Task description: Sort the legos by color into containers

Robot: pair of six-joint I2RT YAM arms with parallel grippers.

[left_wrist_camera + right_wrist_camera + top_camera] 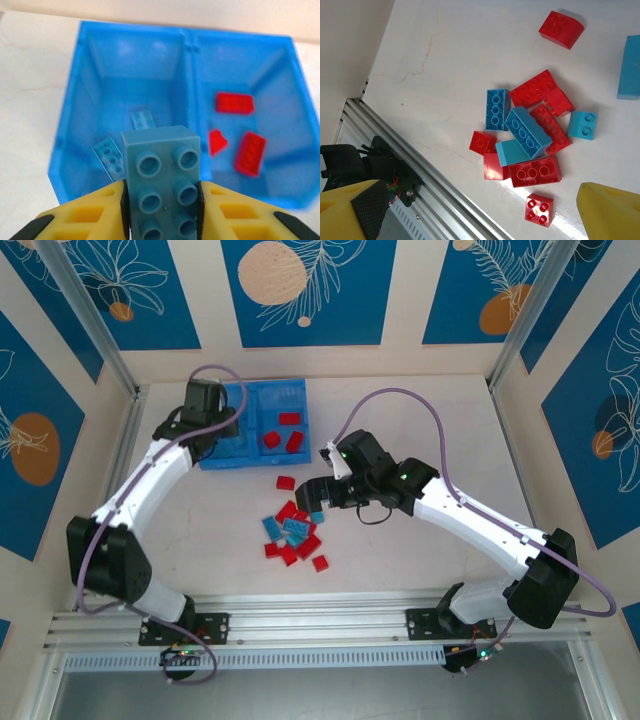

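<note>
At the near edge of the table (420, 420), just past the metal rail (320, 608), a loose pile of bricks (293, 535) is lying, red and light blue mixed together, several touching or leaning on one another. One small red brick (539, 210) is sitting just beside the pile on its near side, and a small light blue brick (582, 124) is resting against its far side. The right gripper (312, 492) is hovering over the far edge of this pile; it is released, its yellow fingers (610, 212) standing wide apart with nothing between them, and the bricks are showing on the table below. A little farther, a single red brick (286, 482) is lying apart from the pile, between it and the bin (265, 395). Farther still, the blue bin is sitting on the table with its middle divider (189, 90) running away from the arms. The left gripper (162, 210) is hanging over the near left part of the bin and is clenched on a light blue brick (162, 170), whose studs are facing the wrist camera. In the left compartment (90, 75), two thin light blue pieces (107, 157) are lying on the floor. In the right compartment (280, 75), three red bricks (234, 103) are lying near one another, none touching the divider as far as can be seen.
</note>
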